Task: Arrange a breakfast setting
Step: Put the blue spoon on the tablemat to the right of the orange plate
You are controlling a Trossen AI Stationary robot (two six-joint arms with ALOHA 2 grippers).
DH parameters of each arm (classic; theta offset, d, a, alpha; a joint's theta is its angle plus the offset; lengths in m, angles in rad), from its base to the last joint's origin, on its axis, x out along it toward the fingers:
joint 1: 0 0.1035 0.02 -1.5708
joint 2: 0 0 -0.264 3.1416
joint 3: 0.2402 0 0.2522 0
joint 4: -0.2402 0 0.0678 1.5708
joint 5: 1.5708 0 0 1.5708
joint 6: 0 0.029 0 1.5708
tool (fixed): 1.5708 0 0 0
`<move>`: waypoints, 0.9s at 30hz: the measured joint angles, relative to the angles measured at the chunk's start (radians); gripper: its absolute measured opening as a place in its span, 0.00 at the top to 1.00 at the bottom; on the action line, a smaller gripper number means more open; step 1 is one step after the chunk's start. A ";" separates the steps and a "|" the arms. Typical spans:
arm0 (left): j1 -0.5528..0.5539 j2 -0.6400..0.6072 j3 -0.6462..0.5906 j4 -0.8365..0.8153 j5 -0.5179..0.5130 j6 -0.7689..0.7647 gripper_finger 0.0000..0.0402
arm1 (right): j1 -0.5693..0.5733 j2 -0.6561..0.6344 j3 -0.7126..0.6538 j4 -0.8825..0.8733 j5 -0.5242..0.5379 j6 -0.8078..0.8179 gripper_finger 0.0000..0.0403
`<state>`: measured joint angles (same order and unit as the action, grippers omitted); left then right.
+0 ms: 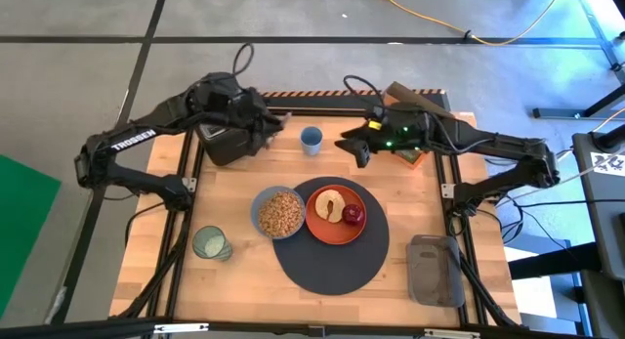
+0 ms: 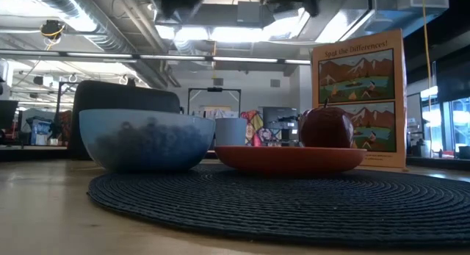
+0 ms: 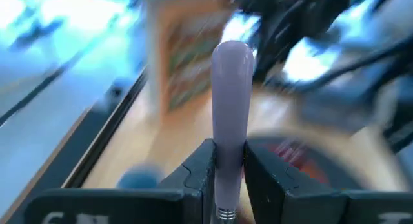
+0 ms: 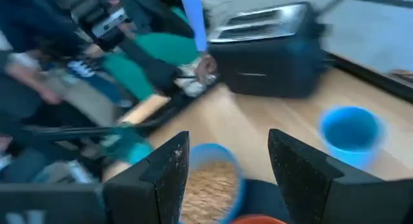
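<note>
The left gripper [image 3: 229, 175] pinched the spoon [image 3: 231, 114] above the toaster [image 1: 227, 142], far left; the right gripper [image 4: 226, 175] hovered spread. On the mat [image 1: 332, 266], bowl [image 1: 279, 213], plate [image 1: 322, 227], bagel [image 1: 330, 204] and apple [image 1: 354, 215] looked set; spoon and green cup [image 1: 209, 243] remained.

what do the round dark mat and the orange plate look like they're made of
Round dark-grey mat: looks woven from cord or fibre; concentric ribbed rings, matte. Orange plate: probably plastic or glazed ceramic; smooth surface with a soft sheen along the rim, which material is unclear.

Spoon [image 3: 231, 121] bowl (perhaps) below frame
</note>
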<state>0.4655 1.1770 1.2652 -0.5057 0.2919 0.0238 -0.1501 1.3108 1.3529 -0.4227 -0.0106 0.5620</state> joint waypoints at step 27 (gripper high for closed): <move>-0.172 0.092 0.000 0.587 0.194 -0.136 0.83 | 0.000 0.207 -0.001 0.639 -0.376 -0.047 0.50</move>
<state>0.2939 1.2686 1.2655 0.0818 0.4859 -0.1127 -0.1505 1.5173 1.3521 0.2168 -0.3863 0.5153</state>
